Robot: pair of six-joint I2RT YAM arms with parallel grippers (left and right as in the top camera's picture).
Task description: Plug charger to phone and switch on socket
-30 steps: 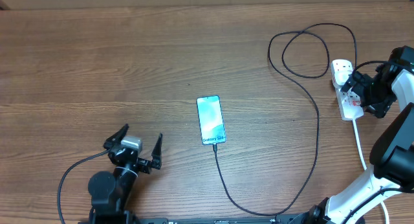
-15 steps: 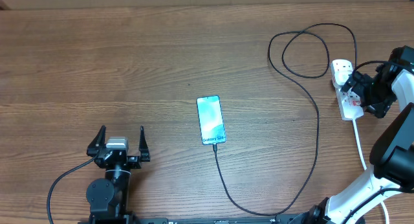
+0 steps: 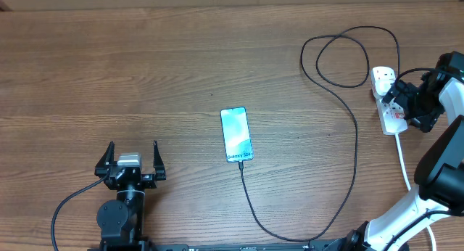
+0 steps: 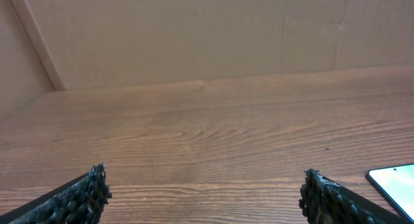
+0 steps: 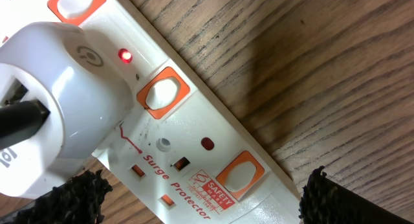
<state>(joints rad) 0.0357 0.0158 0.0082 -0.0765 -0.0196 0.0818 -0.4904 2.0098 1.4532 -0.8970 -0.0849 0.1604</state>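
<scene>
The phone (image 3: 236, 134) at the centre of the table (image 3: 145, 62) appears mated to the charger (image 3: 356, 142), which runs into the far-right socket (image 3: 394, 120) with a red lamp (image 5: 125, 56) lit, indicating near completion; the left gripper (image 3: 133, 148) and right gripper (image 5: 202, 185) hold their fingers apart.

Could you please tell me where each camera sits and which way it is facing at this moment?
Overhead: fixed above the table, looking straight down at the phone, charger and socket; the left gripper, open, and the right gripper, at the socket, show.
Left wrist: low over the table, facing across bare wood toward a beige wall; its fingertips show at the bottom corners.
Right wrist: close above the socket, looking down at its switches; its fingertips show at the bottom corners.
Shared: overhead and left wrist both show the phone.
</scene>
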